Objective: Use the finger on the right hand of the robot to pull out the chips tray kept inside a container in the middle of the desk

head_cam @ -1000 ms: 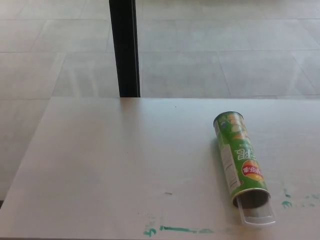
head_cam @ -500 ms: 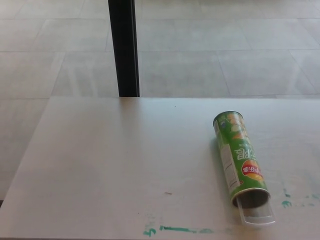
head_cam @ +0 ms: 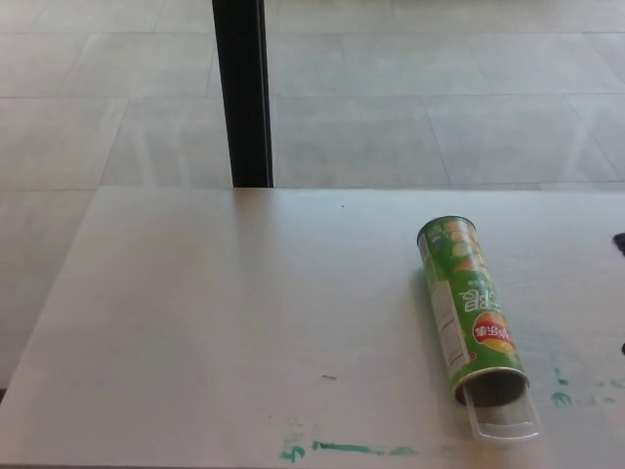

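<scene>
A green chips container [head_cam: 471,309] lies on its side on the white desk [head_cam: 225,313], right of the middle, with its open mouth toward the desk's near edge. A clear plastic tray [head_cam: 504,417] sticks out a short way from that mouth. At the picture's right edge a thin black sliver of my right hand [head_cam: 620,240] shows, level with the container's far end and well apart from it. My left hand does not show.
A black post [head_cam: 242,93] stands behind the desk's far edge on the tiled floor. Teal paint marks [head_cam: 352,448] streak the desk near its front edge, and a few more [head_cam: 559,396] lie right of the tray.
A black sliver of my right hand has come into the picture at the right edge. The container and tray lie as before.
</scene>
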Controlling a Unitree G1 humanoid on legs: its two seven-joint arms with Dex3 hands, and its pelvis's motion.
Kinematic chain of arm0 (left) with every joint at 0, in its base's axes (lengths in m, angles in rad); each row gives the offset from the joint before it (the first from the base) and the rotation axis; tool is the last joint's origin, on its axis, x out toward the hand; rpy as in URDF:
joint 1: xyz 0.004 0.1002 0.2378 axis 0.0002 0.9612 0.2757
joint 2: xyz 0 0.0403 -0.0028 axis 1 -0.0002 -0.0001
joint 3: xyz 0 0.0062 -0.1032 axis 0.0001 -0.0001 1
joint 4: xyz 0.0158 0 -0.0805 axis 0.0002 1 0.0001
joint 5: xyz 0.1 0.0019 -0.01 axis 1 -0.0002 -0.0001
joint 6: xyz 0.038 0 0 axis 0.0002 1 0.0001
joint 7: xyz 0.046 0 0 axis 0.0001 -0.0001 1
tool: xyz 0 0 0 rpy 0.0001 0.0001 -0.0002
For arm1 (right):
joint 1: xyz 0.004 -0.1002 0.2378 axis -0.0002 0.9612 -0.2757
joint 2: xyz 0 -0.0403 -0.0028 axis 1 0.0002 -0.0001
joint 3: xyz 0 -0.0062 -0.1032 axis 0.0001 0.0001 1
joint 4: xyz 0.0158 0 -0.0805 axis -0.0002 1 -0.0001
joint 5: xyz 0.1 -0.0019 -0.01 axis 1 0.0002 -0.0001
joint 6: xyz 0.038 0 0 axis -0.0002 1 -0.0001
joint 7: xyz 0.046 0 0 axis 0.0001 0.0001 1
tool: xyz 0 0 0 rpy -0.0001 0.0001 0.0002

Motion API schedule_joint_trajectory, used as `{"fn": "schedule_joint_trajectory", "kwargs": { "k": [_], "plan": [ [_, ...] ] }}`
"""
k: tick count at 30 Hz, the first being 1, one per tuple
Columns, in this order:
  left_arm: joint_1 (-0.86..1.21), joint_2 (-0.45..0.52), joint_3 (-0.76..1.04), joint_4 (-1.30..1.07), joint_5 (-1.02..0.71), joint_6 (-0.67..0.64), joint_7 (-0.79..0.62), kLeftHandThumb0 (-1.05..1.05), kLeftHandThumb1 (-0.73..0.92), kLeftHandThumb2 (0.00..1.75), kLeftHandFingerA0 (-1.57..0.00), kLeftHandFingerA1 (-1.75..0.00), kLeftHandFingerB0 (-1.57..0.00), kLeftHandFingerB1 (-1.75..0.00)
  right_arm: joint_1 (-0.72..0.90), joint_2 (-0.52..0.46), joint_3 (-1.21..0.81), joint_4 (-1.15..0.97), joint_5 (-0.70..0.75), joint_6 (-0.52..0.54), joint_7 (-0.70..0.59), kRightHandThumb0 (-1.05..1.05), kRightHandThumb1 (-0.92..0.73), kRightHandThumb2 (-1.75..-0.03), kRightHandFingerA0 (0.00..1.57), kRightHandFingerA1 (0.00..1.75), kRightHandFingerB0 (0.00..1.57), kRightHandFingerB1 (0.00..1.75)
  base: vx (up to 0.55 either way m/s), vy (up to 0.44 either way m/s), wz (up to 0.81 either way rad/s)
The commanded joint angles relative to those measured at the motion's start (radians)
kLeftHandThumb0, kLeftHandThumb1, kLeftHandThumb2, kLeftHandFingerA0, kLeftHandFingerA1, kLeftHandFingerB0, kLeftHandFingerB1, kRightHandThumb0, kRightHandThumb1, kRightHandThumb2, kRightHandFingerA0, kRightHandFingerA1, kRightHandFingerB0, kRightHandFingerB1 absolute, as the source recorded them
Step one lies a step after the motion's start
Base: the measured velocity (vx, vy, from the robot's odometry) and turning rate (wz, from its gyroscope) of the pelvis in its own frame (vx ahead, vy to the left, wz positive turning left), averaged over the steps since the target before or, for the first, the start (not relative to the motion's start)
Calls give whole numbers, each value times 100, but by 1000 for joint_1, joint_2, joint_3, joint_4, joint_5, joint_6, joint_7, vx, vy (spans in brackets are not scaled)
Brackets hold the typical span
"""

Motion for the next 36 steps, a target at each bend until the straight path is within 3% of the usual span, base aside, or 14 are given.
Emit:
{"fn": "schedule_joint_trajectory", "kwargs": {
  "k": [1,8,11,12,17,25,26,27,30,31,32,36],
  "plan": [
    [-8,25,-3,13,-7,-6,6,-64,70,61,-33,-68,-34,-52,-45,-40,87,-6,-128,96,12,-25,-60,-57,88,95,40,42,0,0,0],
    [-15,26,1,26,-13,-6,5,-65,69,61,-33,-69,-35,-53,-83,-57,169,40,-221,55,5,-21,-58,-59,93,102,45,47,0,0,0],
    [-19,25,-2,27,-8,-6,18,-63,71,61,-36,-72,-35,-51,-100,-70,226,104,-298,-3,-8,-17,-57,-56,90,121,50,47,0,0,0],
    [-11,26,-10,16,-1,-19,14,-62,73,62,-33,-69,-34,-50,-106,-77,246,114,-331,-7,-13,-18,-57,-57,89,115,50,45,0,0,0],
    [-13,29,-17,13,0,-18,9,-66,70,61,-33,-73,-35,-58,-123,-105,288,134,-401,-46,-10,-17,-57,-57,86,120,52,45,0,0,0],
    [-9,40,-26,6,2,-14,3,-66,68,63,-31,-70,-31,-51,-109,-178,337,163,-495,-132,-6,-14,-55,-56,92,122,56,47,0,0,0],
    [-7,40,-25,2,-1,-12,0,-71,54,100,-31,-68,-31,-62,-105,-183,335,171,-498,-146,-9,-20,-51,-64,92,123,54,52,0,0,0],
    [-13,39,-17,15,-9,-12,0,-71,53,99,-35,-70,-32,-62,-97,-193,333,165,-511,-143,-9,-13,-53,-57,85,138,54,48,0,0,0],
    [-14,38,-13,22,-13,-14,-3,-70,52,99,-34,-69,-32,-63,-95,-197,329,167,-521,-151,-8,-13,-54,-57,85,135,53,47,0,0,0],
    [-13,40,-21,21,-4,-21,5,-67,69,61,-33,-70,-35,-54,-88,-202,327,164,-534,-158,-10,-13,-54,-57,83,134,54,47,0,0,0],
    [-19,39,-13,28,-13,-9,1,-68,65,62,-32,-70,-31,-54,-82,-201,323,167,-534,-171,-9,-13,-54,-57,86,130,55,47,0,0,0],
    [-13,43,-30,22,4,-26,3,-66,72,62,-30,-65,-30,-49,-71,-196,323,177,-558,-209,-13,-13,-54,-56,90,122,58,46,0,0,0]
  ]
}}
